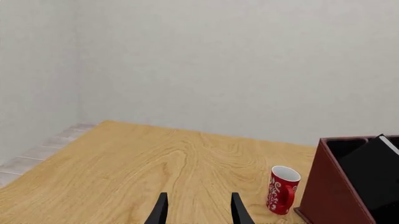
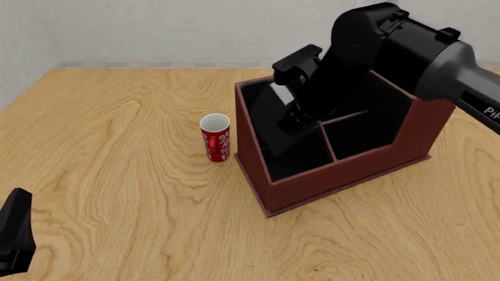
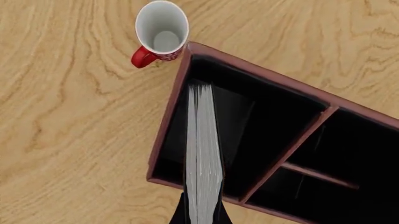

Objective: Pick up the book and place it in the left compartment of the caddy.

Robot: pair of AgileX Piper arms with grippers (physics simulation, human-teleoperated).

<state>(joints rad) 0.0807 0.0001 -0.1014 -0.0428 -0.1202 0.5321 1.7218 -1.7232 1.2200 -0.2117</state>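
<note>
The black book [image 3: 203, 154] shows its white page edges, and my right gripper [image 3: 203, 213] is shut on its upper end. It hangs tilted, lower end down inside the left compartment [image 3: 240, 126] of the reddish-brown caddy [image 2: 336, 175]. In the front view the book [image 2: 275, 126] is a dark slab under the right arm. From the left wrist view its top corner [image 1: 374, 170] rises above the caddy's rim [image 1: 327, 191]. My left gripper [image 1: 199, 212] is open and empty, low over the table, well left of the caddy.
A red-and-white mug [image 2: 215, 137] stands upright just left of the caddy's left wall, also in view as the mug [image 3: 162, 30] and mug [image 1: 282, 189]. The caddy's squarer slots [image 2: 363, 132] lie right of the divider. Part of the left arm [image 2: 14, 237] shows at the front left.
</note>
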